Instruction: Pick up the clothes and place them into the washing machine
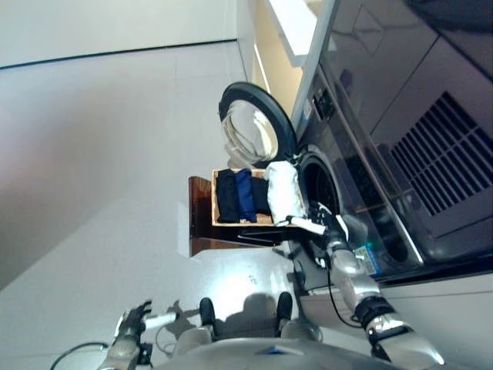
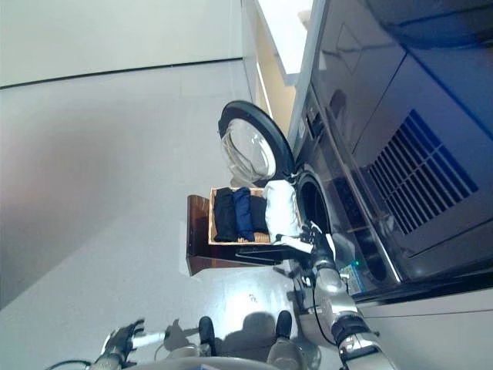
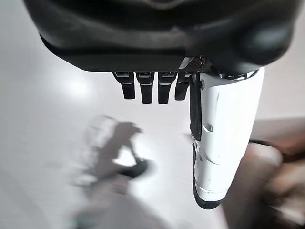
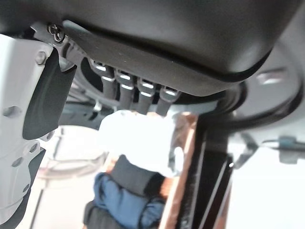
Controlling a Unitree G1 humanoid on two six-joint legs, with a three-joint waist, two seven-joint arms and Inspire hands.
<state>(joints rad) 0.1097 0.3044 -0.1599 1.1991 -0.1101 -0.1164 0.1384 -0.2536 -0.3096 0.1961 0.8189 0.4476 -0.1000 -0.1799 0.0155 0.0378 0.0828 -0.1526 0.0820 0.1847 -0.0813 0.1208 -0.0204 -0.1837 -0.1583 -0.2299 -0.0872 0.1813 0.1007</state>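
Note:
A wicker basket [image 1: 231, 222] on a wooden stool [image 1: 200, 220] holds folded clothes: a black piece [image 1: 226, 196], a blue one [image 1: 245, 194] and a white garment [image 1: 283, 193] at the end nearest the washing machine's drum opening [image 1: 320, 185]. The round door [image 1: 250, 127] stands swung open. My right hand [image 1: 327, 223] is at the basket's near corner beside the white garment [image 4: 138, 138], open, with its straight fingers [image 4: 143, 95] pointing at the cloth. Whether they touch it is unclear. My left hand [image 1: 132, 322] hangs low over the floor, open and holding nothing [image 3: 157, 33].
The washing machine's dark front [image 1: 362, 177] runs along the right side, with a vent grille [image 1: 447, 162] further on. A pale wall and counter [image 1: 285, 38] stand beyond the door. Grey floor [image 1: 100, 154] spreads out to the left of the stool.

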